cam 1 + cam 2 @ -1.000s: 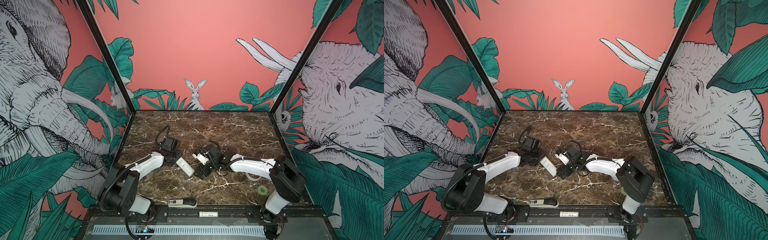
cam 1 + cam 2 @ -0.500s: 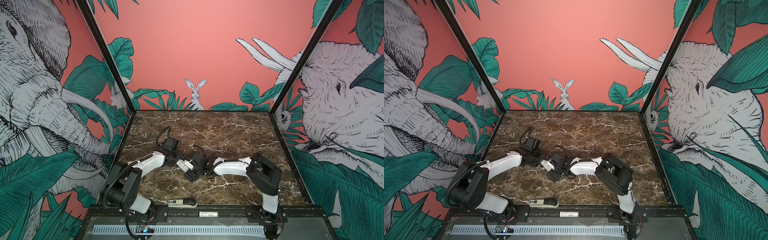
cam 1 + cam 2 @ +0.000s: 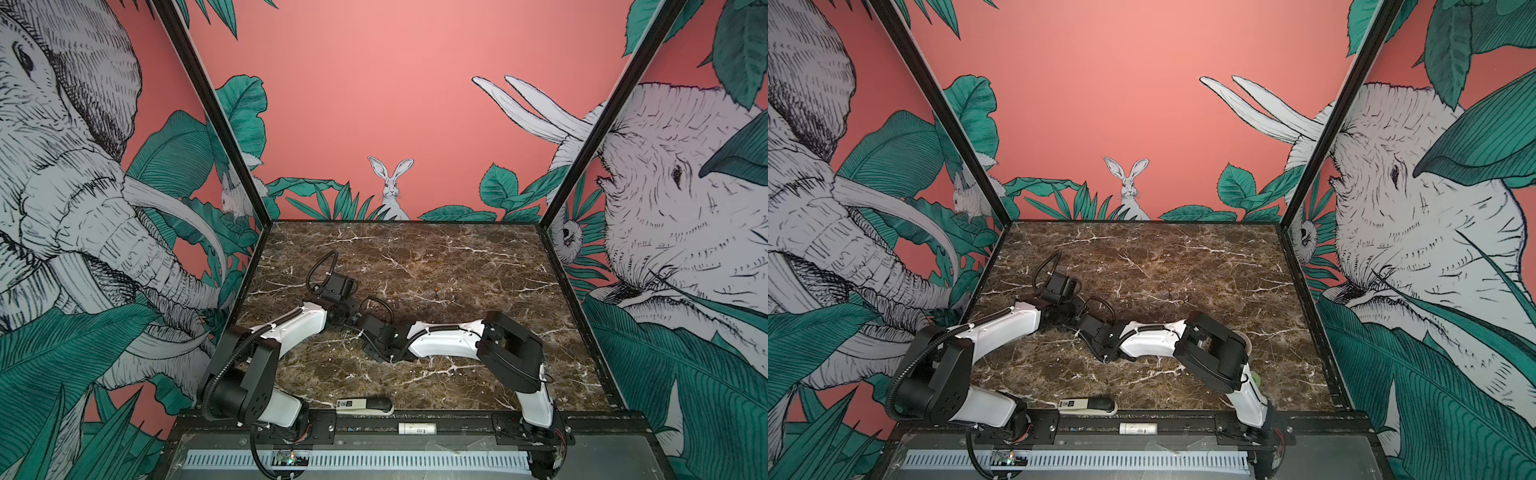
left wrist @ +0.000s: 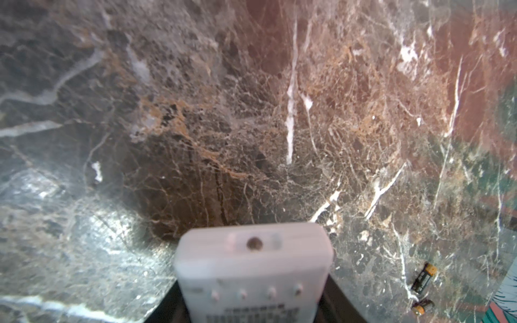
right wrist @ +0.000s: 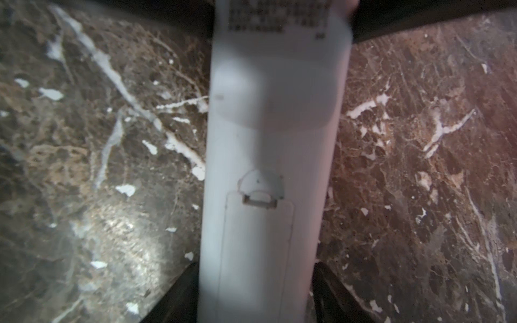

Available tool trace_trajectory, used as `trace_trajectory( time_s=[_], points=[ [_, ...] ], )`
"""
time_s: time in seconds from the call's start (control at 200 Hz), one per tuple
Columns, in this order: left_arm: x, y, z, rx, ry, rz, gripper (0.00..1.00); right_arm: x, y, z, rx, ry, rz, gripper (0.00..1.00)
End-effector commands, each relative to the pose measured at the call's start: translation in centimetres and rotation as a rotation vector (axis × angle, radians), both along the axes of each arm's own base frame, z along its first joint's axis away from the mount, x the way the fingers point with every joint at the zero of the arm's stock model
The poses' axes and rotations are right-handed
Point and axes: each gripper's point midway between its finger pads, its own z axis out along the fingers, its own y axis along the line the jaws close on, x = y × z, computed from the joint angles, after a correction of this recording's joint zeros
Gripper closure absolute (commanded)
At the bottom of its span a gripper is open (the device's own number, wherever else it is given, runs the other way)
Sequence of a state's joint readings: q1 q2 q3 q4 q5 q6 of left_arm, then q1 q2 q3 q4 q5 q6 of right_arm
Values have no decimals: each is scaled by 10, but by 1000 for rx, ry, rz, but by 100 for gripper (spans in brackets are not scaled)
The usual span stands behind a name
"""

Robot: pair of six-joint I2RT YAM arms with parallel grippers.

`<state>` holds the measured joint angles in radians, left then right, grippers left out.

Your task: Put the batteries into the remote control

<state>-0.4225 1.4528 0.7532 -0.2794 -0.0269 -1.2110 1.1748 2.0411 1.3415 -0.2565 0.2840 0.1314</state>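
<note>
Left gripper (image 4: pixel 251 310) first: its jaws are pinching one end of the remote control (image 4: pixel 253 268). The dark fingers (image 4: pixel 338 304) sit hard against both sides, and the little emitter window on the end face points out over the marble.

Over to the right gripper (image 5: pixel 256 302): its jaws are drawn in on the other end of the same remote, with a finger (image 5: pixel 176 302) flush against each long edge. So the white bar is gripped at both ends at once. It shows its back to the right wrist camera, printed label toward the far end. The battery cover (image 5: pixel 257 246) is on, its latch (image 5: pixel 260 200) seated.

In both top views the two wrists meet nose to nose, left of the worktop's middle, and the remote itself is hidden beneath them.

Now the batteries (image 4: pixel 424 277): two short dark cells with orange tips, lying loose on the worktop (image 4: pixel 251 112). They are close together and well apart from the remote. In a top view the batteries (image 3: pixel 436 291) are mere specks on the marble, beyond the right arm (image 3: pixel 449 343).

At the near edge a white-and-black stapler (image 3: pixel 365 405) lies flat. Just beside it, on the black rail, rests a white labelled tube (image 3: pixel 417 428).
</note>
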Motion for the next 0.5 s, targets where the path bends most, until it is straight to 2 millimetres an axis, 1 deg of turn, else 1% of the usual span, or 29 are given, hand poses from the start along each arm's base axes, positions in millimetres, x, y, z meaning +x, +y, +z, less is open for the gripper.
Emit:
trace_trajectory(
  time_s=[0.0, 0.09, 0.145, 0.155, 0.175, 0.215, 0.26, 0.3, 0.36, 0.38, 0.43, 0.495],
  points=[
    [-8, -12, 11, -28, -6, -58, 100, 10, -8, -9, -50, -50, -37, 48],
    [-7, -15, 15, -44, -22, -68, 100, 10, -8, -5, -23, -57, -43, 53],
    [-4, -17, 21, -55, -46, -81, 100, 11, -3, 4, 16, -60, -44, 55],
    [-4, -18, 22, -57, -52, -84, 100, 9, -9, -2, 3, -51, -44, 55],
    [-2, -19, 24, -62, -64, -92, 100, 8, -10, -3, 7, -46, -43, 56],
    [1, -22, 31, -70, -94, -111, 92, 7, -10, -2, 29, -35, -44, 57],
    [6, -26, 40, -75, -138, -141, 78, 6, -9, 2, 64, -18, -44, 57],
    [9, -27, 48, -74, -166, -163, 61, 5, -8, 6, 107, 2, -40, 58],
    [11, -28, 57, -76, -203, -190, 40, 5, -8, 14, 164, 24, -44, 59],
    [12, -29, 61, -88, -221, -199, 35, 5, -9, 16, 183, 33, -44, 60],
    [15, -33, 68, -136, -276, -217, 27, 4, -9, 23, 228, 49, -35, 60],
    [18, -36, 77, -206, -352, -235, 21, -1, -9, 32, 271, 60, -5, 61]
  ],
)
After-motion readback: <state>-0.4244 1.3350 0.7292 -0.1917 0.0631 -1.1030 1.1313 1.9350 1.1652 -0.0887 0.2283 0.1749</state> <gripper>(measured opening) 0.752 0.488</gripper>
